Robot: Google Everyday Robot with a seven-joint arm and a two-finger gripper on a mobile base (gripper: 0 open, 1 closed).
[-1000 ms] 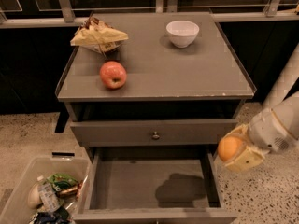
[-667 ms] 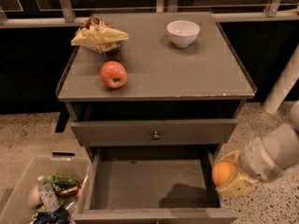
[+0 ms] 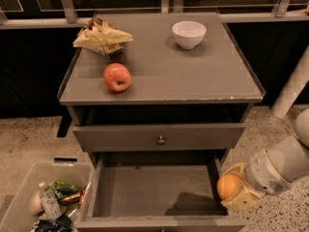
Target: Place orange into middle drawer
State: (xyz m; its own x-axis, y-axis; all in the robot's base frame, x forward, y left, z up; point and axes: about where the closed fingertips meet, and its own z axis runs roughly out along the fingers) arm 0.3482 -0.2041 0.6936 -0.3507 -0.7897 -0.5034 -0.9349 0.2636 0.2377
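The orange [image 3: 228,186] is a small round fruit held in my gripper [image 3: 234,191], whose pale yellow fingers [image 3: 244,199] are closed around it. The gripper hangs at the right wall of the open middle drawer [image 3: 154,190], a wide shallow grey box with a bare floor, pulled out at the bottom of the cabinet. The orange sits just above the drawer's right edge and casts a shadow on the floor inside. My white arm [image 3: 282,166] comes in from the right.
The cabinet top [image 3: 193,76] holds a red-yellow apple [image 3: 117,77], a white bowl [image 3: 189,34] and a yellow snack bag [image 3: 102,36]. A closed drawer with a round knob [image 3: 161,140] sits above the open one. A clear bin of rubbish [image 3: 43,199] stands at lower left.
My gripper has moved down and a little left with the orange, from beside the closed drawer's right end to the open drawer's right wall.
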